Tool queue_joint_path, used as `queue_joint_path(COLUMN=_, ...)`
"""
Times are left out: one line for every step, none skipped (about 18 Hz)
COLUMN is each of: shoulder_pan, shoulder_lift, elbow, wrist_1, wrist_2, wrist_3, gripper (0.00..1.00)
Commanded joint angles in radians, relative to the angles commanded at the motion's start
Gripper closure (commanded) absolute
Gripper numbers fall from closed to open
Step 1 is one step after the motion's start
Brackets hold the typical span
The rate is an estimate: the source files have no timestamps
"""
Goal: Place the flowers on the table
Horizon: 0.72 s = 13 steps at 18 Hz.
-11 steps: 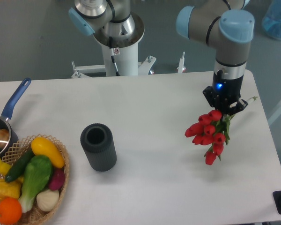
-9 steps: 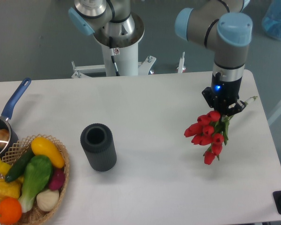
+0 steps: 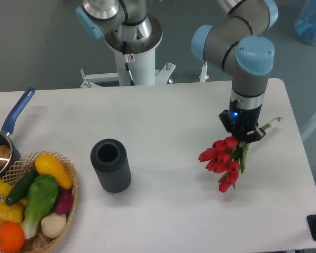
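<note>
The flowers [image 3: 220,161] are a small bunch of red tulip buds with green stems; the buds hang down to the left and a stem end sticks out to the right. My gripper [image 3: 242,133] points down and is shut on the stems. It holds the bunch over the right part of the white table [image 3: 168,211]. I cannot tell whether the lowest buds touch the tabletop.
A dark cylinder [image 3: 110,165] stands left of centre. A wicker basket [image 3: 39,242] with colourful fruit and vegetables sits at the front left. A pan with a blue handle [image 3: 10,121] is at the left edge. The robot base [image 3: 132,52] stands behind the table.
My gripper has moved left and a little toward the front, carrying the flowers with it. The bunch hangs the same way in the jaws.
</note>
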Motion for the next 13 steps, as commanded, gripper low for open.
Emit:
queue_joint_path(shoulder_pan=0.000, shoulder_lift=-0.002, elbow=0.000, wrist_1=0.000, wrist_2=-0.001, wrist_3=0.002, gripper=0.66)
queue_joint_path(shoulder_pan=0.000, shoulder_lift=-0.002, elbow=-0.003, wrist_1=0.000, wrist_2=-0.003, wrist_3=0.002, gripper=0.54)
queue_joint_path(shoulder_pan=0.000, shoulder_lift=-0.003, elbow=-0.005, wrist_1=0.003, wrist_2=-0.005, wrist_3=0.002, gripper=0.41)
queue_joint_path(shoulder_pan=0.000, shoulder_lift=-0.003, elbow=-0.009, wrist_1=0.008, wrist_2=-0.006, wrist_3=0.000, gripper=0.21)
queue_joint_path(shoulder_pan=-0.002, shoulder_lift=-0.003, elbow=-0.009, wrist_1=0.011, wrist_2=-0.006, wrist_3=0.000, gripper=0.00)
queue_joint_path(shoulder_pan=-0.002, shoulder_lift=-0.003, elbow=-0.009, wrist_1=0.011, wrist_2=-0.005, wrist_3=0.000, gripper=0.00)
queue_joint_path(shoulder_pan=0.000, shoulder_lift=-0.002, elbow=-0.011, wrist_1=0.011, wrist_2=-0.005, wrist_3=0.005, gripper=0.00)
queue_joint_path(shoulder_pan=0.001, shoulder_lift=-0.002, elbow=-0.014, wrist_1=0.012, wrist_2=-0.006, wrist_3=0.006, gripper=0.00)
queue_joint_path(shoulder_pan=0.006, shoulder_lift=0.000, elbow=-0.015, wrist_1=0.017, wrist_2=-0.006, wrist_3=0.009, gripper=0.00)
queue_joint_path(shoulder_pan=0.015, shoulder_lift=0.002, elbow=-0.015, wrist_1=0.021, wrist_2=-0.009, wrist_3=0.000, gripper=0.00)
queue_joint_path(shoulder_pan=0.030, shoulder_lift=0.002, elbow=-0.017, wrist_1=0.035, wrist_2=-0.012, wrist_3=0.003, gripper=0.00)
queue_joint_path(shoulder_pan=0.035, shoulder_lift=0.003, elbow=-0.017, wrist_1=0.038, wrist_2=-0.017, wrist_3=0.008, gripper=0.00)
queue_joint_path(shoulder_pan=0.038, shoulder_lift=0.002, elbow=-0.017, wrist_1=0.040, wrist_2=-0.029, wrist_3=0.014, gripper=0.00)
